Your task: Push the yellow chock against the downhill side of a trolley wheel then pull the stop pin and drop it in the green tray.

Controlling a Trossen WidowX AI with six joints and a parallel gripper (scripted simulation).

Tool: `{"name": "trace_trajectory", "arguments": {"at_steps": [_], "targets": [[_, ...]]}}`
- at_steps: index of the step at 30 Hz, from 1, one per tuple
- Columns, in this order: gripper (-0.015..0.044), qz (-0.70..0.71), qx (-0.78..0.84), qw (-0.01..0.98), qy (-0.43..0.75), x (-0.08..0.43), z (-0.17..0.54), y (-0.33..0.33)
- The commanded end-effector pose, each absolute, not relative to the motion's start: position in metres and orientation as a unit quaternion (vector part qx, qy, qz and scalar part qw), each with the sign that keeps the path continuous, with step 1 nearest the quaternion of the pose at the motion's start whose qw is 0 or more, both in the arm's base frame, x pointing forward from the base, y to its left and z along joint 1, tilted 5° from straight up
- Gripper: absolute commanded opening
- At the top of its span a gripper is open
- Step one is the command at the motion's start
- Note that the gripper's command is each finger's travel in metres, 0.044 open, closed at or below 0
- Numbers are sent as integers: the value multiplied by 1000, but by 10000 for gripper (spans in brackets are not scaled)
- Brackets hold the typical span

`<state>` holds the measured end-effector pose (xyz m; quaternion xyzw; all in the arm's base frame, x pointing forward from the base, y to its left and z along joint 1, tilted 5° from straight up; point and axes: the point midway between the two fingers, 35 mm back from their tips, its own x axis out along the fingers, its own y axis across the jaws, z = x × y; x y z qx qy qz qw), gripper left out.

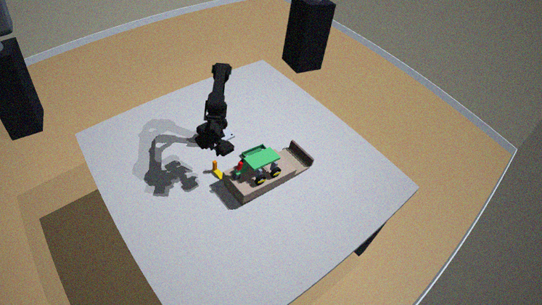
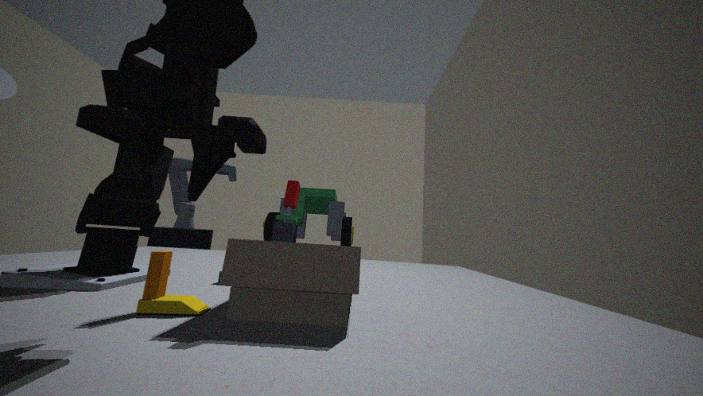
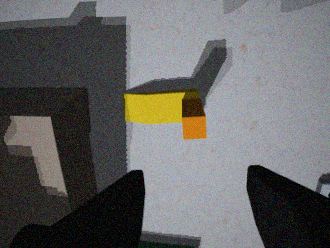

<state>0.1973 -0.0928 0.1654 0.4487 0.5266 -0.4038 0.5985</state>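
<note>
The yellow chock (image 1: 218, 174) (image 2: 172, 305) (image 3: 152, 108) lies flat on the table beside the ramp's uphill end, its orange handle (image 1: 214, 165) (image 2: 157, 275) (image 3: 194, 127) upright. The green-topped trolley (image 1: 264, 157) (image 2: 320, 199) stands on the ramp (image 1: 245, 188) (image 2: 295, 262). The red-headed stop pin (image 1: 240, 165) (image 2: 292, 194) stands upright at the trolley's uphill end. The green tray (image 1: 254, 150) is partly hidden behind the trolley. My gripper (image 3: 195, 179) points down with its fingers partly open and nothing between them, above the table near the chock; the chock lies beyond the fingertips in the wrist view.
A raised board (image 1: 301, 153) closes the ramp's downhill end. The arm's base plate (image 2: 73, 281) is on the table, left of the ramp in the exterior view. Two black pedestals (image 1: 308, 33) (image 1: 9, 87) with grey arms stand off the table in the background.
</note>
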Motion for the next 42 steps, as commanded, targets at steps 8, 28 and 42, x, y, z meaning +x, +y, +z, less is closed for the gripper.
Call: {"name": "trace_trajectory", "arguments": {"at_steps": [8, 28, 42], "targets": [[190, -403, 438, 598, 537, 198, 149, -92], [190, -403, 438, 598, 537, 201, 111, -93], [190, -403, 438, 598, 537, 203, 91, -93]]}}
